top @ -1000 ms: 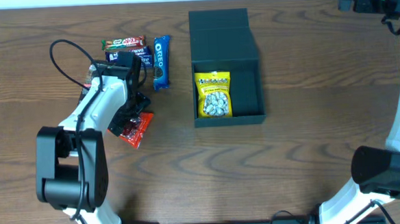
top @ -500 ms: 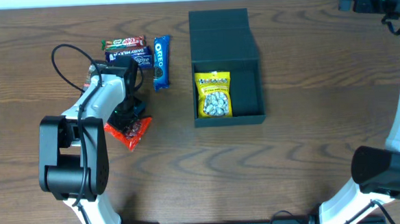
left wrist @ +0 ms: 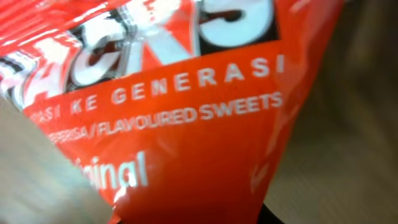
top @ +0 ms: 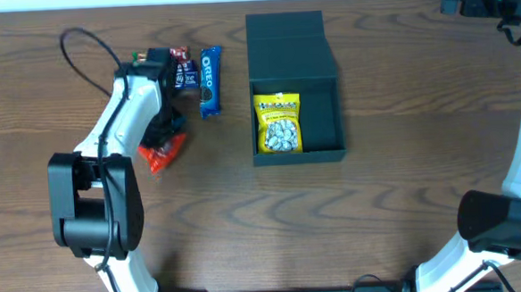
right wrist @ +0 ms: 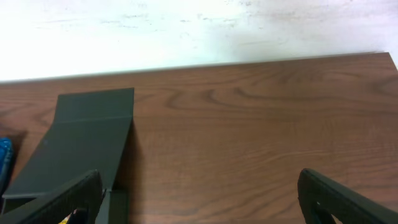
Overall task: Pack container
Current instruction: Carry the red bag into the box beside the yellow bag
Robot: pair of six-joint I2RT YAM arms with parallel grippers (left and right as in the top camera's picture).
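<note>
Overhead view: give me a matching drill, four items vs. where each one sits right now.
Items:
1. yellow bag
2. Oreo pack
3. red sweets bag
4. box lid

Places:
A. folded open, at a slant behind the box
B. under the left arm, at its claw
C. inside the box, against its left wall
D. on the table between the box and the left arm

Pairs: 1-C, 2-D, 3-B, 4-A
</note>
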